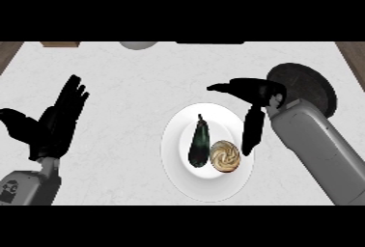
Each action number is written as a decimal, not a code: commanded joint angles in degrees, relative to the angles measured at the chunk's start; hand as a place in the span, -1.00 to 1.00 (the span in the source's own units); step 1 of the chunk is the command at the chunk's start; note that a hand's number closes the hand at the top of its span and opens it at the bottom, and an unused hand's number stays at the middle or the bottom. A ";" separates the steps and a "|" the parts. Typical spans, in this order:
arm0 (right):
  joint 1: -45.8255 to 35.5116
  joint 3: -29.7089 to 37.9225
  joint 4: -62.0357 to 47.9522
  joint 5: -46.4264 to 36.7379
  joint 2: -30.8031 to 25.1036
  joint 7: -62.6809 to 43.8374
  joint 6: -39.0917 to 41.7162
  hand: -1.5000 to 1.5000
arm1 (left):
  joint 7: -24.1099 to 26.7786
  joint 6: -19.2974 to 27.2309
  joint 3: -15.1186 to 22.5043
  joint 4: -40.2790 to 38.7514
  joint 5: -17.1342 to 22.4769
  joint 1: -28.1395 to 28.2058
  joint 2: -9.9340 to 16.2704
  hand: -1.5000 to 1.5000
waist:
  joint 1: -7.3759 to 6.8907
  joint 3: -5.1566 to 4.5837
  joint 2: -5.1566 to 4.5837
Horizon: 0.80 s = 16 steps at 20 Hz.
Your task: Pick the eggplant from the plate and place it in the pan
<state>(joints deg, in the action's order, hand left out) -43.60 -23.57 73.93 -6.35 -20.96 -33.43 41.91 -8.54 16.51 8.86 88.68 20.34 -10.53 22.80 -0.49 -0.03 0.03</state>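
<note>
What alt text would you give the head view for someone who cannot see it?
An eggplant lies on a white plate beside a swirled pastry, with the robot's open right hand hovering over the plate's right edge. A dark pan sits behind that arm; the open left hand rests at left.

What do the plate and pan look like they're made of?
Plate: plain white with a smooth, soft sheen and a raised rim, probably glazed ceramic. Pan: dark, matte, faintly speckled surface, likely cast iron or coated metal; which one can't be told.
</note>
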 commanded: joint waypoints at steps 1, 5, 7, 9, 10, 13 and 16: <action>0.02 -0.25 2.21 -1.59 2.19 -3.32 3.62 -1.00 | -3.59 -0.58 -2.36 3.65 -0.08 0.37 1.16 0.00 | 0.19 0.03 0.08; 0.15 -4.90 6.85 -5.71 2.95 -7.56 4.77 -1.00 | -1.55 -1.09 -2.28 -0.87 -0.78 -1.65 -0.82 0.00 | 0.70 0.01 0.12; -1.75 -4.70 6.76 -6.30 5.01 -11.35 5.26 -1.00 | -1.29 -0.70 -1.44 1.89 -2.46 1.18 -0.69 0.00 | 0.36 0.01 0.16; -2.63 -3.11 3.41 -9.64 5.13 -7.77 4.99 -1.00 | -3.92 -1.03 -2.95 1.54 -1.98 -1.10 -1.16 0.00 | 0.25 0.03 -0.01; -1.43 -3.01 6.90 -8.12 6.42 -12.04 6.42 -1.00 | -2.56 -0.53 -1.88 2.14 -3.39 0.62 -2.32 0.00 | 0.41 0.02 0.08; -4.05 -0.82 2.05 -10.55 9.41 -8.74 5.56 -1.00 | 1.42 -1.64 -2.02 -3.83 -5.44 -1.60 -5.11 0.00 | 0.37 0.02 -0.08; -0.95 -0.54 6.56 -11.48 12.26 -12.05 5.41 -1.00 | -1.31 -2.25 -3.23 -0.75 -4.77 -0.32 -5.24 0.00 | 0.49 0.02 0.05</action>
<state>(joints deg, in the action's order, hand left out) -45.96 -25.38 77.10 -17.14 -11.75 -41.70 45.30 -10.17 14.28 5.78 88.75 16.91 -10.64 19.69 -0.23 -0.01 0.02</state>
